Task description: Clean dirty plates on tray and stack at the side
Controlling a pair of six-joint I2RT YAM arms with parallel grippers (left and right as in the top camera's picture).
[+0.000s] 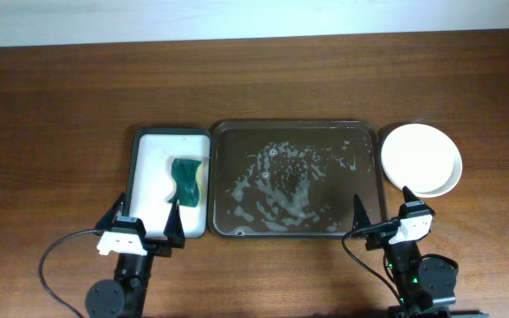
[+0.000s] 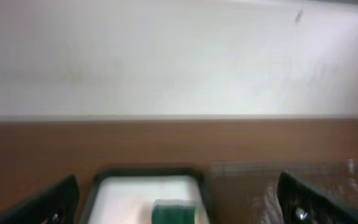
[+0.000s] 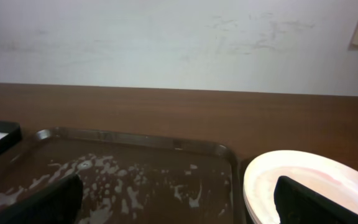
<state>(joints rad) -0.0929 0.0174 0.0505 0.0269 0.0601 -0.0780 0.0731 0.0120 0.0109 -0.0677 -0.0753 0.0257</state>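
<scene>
The dark tray (image 1: 228, 132) sits in the middle of the table, wet with soapy streaks and holding no plates; it also shows in the right wrist view (image 3: 135, 140). The plates (image 1: 421, 159) stand stacked on the tabletop right of the tray, a white one on top, also seen in the right wrist view (image 3: 303, 180). My left gripper (image 1: 146, 221) is open and empty at the front edge of the white sponge tray; its fingers show in the left wrist view (image 2: 179, 208). My right gripper (image 1: 383, 212) is open and empty at the tray's front right corner, beside the stack; it also shows in the right wrist view (image 3: 179, 199).
A smaller black-rimmed white tray (image 1: 148, 150) with a green sponge (image 1: 186, 181) lies left of the dark tray; the sponge also shows in the left wrist view (image 2: 174, 213). Bare wood tabletop (image 1: 51, 106) lies all round. A pale wall stands behind.
</scene>
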